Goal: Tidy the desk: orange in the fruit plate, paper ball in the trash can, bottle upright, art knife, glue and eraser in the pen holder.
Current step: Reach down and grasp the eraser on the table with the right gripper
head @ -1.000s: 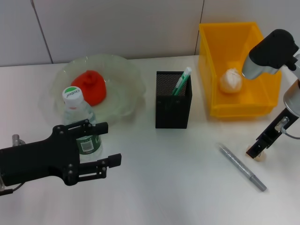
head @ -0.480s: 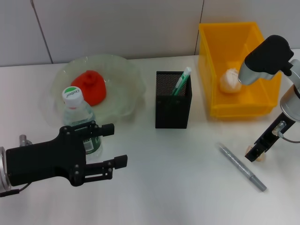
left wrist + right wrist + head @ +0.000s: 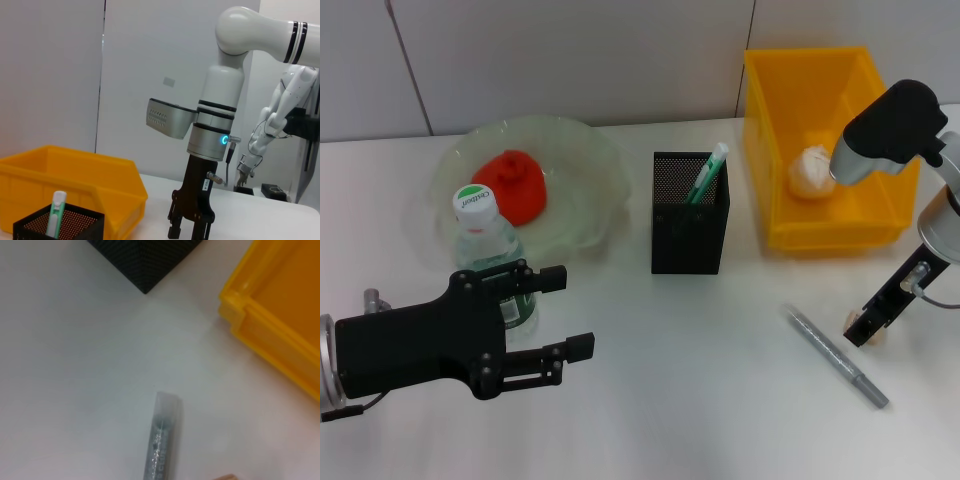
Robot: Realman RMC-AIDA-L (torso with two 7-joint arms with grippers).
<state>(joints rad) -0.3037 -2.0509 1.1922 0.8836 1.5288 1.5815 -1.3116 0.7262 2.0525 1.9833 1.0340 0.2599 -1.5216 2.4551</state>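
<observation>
The bottle [image 3: 480, 240] stands upright by the glass fruit plate [image 3: 585, 170], which holds the orange [image 3: 512, 182]. My left gripper [image 3: 572, 311] is open and empty, in front of the bottle and a little to its right. The black pen holder [image 3: 689, 225] holds the green-and-white glue stick [image 3: 708, 172]. The paper ball [image 3: 812, 172] lies in the yellow trash can [image 3: 840, 235]. The grey art knife [image 3: 836, 356] lies on the table. My right gripper [image 3: 862, 329] is down at the tan eraser [image 3: 875, 337], which it mostly hides. It also shows in the left wrist view [image 3: 189, 231].
The white table [image 3: 720, 420] runs back to a grey wall. The right wrist view shows the knife's end [image 3: 162, 440], a corner of the pen holder [image 3: 145, 260] and the trash can's rim [image 3: 260, 325].
My left gripper has barely moved, still in front of the upright bottle. The right arm's elbow shifted slightly; its gripper stays at the eraser.
</observation>
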